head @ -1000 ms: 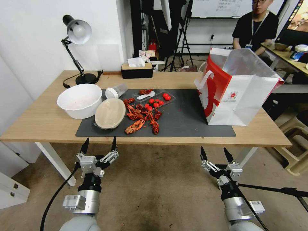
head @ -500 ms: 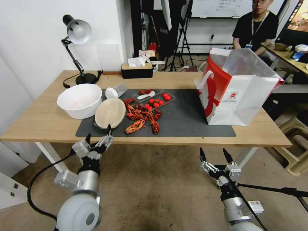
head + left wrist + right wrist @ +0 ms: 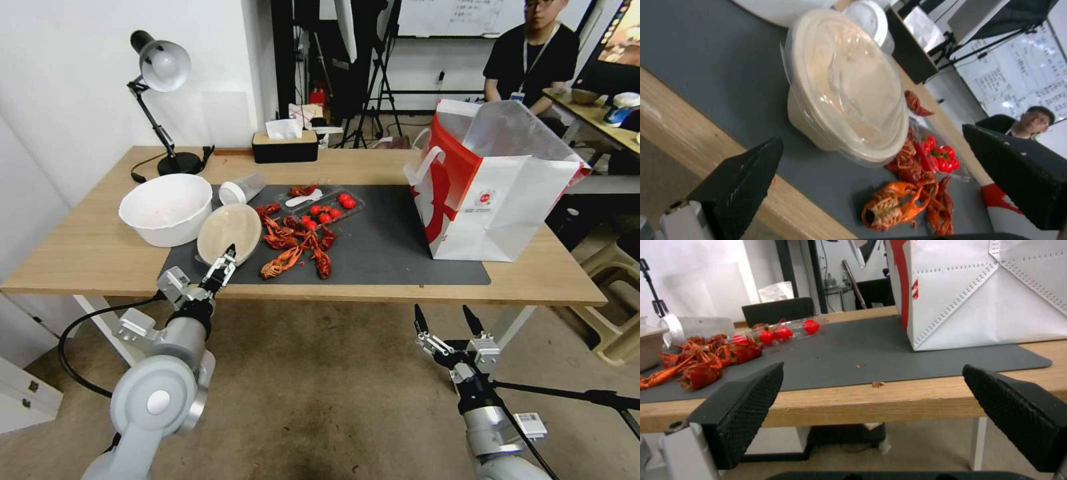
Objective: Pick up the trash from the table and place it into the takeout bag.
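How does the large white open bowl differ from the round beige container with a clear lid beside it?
The large white open bowl has no lid and stands level on the bare light-wood table. The round beige container with a clear lid is closed, tilted, and lies on the dark grey mat. The bowl looks wider and taller than the container. Both are round food vessels at the table's left side.

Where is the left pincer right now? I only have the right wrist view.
Observer: The left pincer is open at the table's near edge, pointed at the round beige lidded container and not touching it.
Operator: Is that container's lid on?
Observer: Yes, a clear lid covers it. It sits on the dark mat's left end, next to the large white bowl.
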Tool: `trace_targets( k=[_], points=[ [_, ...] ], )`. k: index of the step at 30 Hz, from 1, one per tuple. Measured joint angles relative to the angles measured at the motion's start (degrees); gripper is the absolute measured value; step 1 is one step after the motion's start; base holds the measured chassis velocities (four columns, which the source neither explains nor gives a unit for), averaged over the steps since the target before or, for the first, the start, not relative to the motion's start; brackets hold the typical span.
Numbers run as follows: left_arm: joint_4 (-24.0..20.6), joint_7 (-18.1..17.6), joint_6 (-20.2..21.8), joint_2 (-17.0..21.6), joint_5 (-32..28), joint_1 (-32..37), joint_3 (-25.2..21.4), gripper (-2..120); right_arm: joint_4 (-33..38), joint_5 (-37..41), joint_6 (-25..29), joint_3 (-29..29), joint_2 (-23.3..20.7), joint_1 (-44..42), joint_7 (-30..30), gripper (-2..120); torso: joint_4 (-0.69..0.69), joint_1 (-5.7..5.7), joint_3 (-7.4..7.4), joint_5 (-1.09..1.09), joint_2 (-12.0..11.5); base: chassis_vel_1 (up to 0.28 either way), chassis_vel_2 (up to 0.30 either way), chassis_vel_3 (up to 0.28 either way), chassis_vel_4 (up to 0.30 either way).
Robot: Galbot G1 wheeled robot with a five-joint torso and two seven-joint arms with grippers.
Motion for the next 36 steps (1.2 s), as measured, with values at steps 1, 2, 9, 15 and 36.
trace_targets(
  k=[1, 2, 9, 15, 36],
  points=[
    [0.1, -0.7, 0.7, -0.1, -0.8, -0.4, 0.0, 100, 0.0, 0.0, 0.0, 0.0, 0.0, 0.0, 0.0, 100, 0.0, 0.0, 0.0, 0.0, 0.0, 0.0, 0.0, 0.0, 0.0],
    [0.4, -1.0, 1.1, -0.1, -1.2, -0.9, 0.1, 100, -0.1, -0.1, 0.0, 0.1, 0.0, 0.0, 0.0, 100, 0.0, 0.0, 0.0, 0.0, 0.0, 0.0, 0.0, 0.0, 0.0],
    [2.6, -1.5, 1.2, -0.3, -2.1, -2.6, 0.7, 94, -0.1, -0.2, 0.0, 0.4, -0.2, -0.1, -0.1, 100, 0.0, 0.0, 0.0, 0.0, 0.0, 0.0, 0.0, 0.0, 0.0],
    [3.9, -1.1, 0.6, -0.3, -2.1, -3.1, 1.1, 77, 0.0, -0.4, 0.0, 0.5, -0.3, -0.1, -0.3, 100, 0.0, 0.0, 0.0, 0.0, 0.0, 0.0, 0.0, 0.0, 0.0],
    [7.3, 0.5, -2.7, -0.5, -1.7, -4.8, 2.3, 1, -0.2, -1.4, 0.0, 0.9, -0.1, 0.5, -0.6, 100, -0.01, 0.0, -0.01, 0.0, 0.0, 0.0, 0.0, 0.0, 0.0]
  ],
)
